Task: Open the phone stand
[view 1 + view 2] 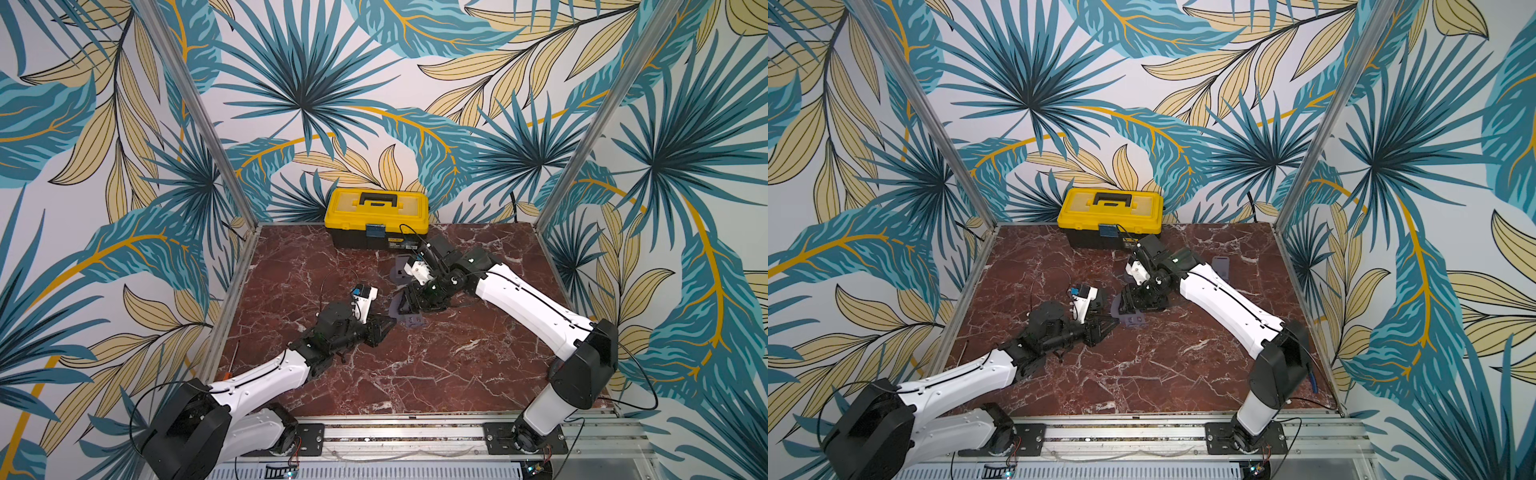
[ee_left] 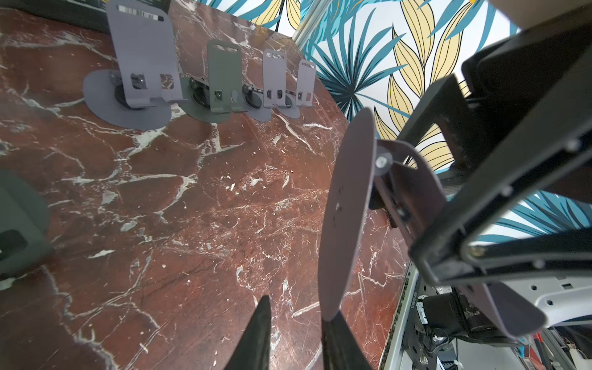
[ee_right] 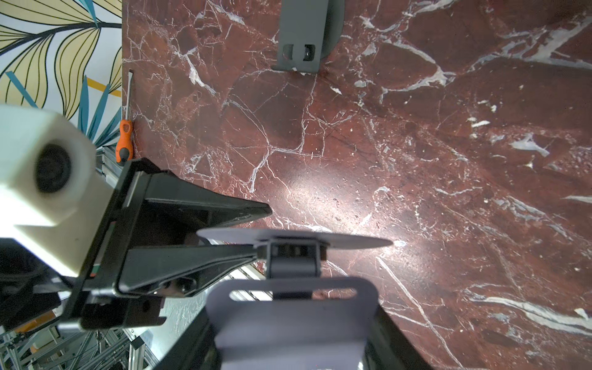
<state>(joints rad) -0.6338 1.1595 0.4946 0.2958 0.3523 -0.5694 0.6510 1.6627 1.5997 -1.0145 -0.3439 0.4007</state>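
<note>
Holding arm: right gripper, fingers clamped on the back plate of the grey phone stand.
Assisting arm: left gripper, fingers apart, one on each side of the base disc. A gap shows on at least one side, so there is no firm pinch.
Location of stand: above the middle of the marble surface, between the two grippers and in front of the yellow toolbox. The disc is clear of the surface.
Hinge condition: disc and plate stand at a wide angle to each other, not folded flat.
Step in hand (judgement): unfolding looks done or nearly so; the left arm's share is not complete, as it is about to grip again.
Next move (judgement): close the left fingers on the disc, then open the right gripper.
</note>
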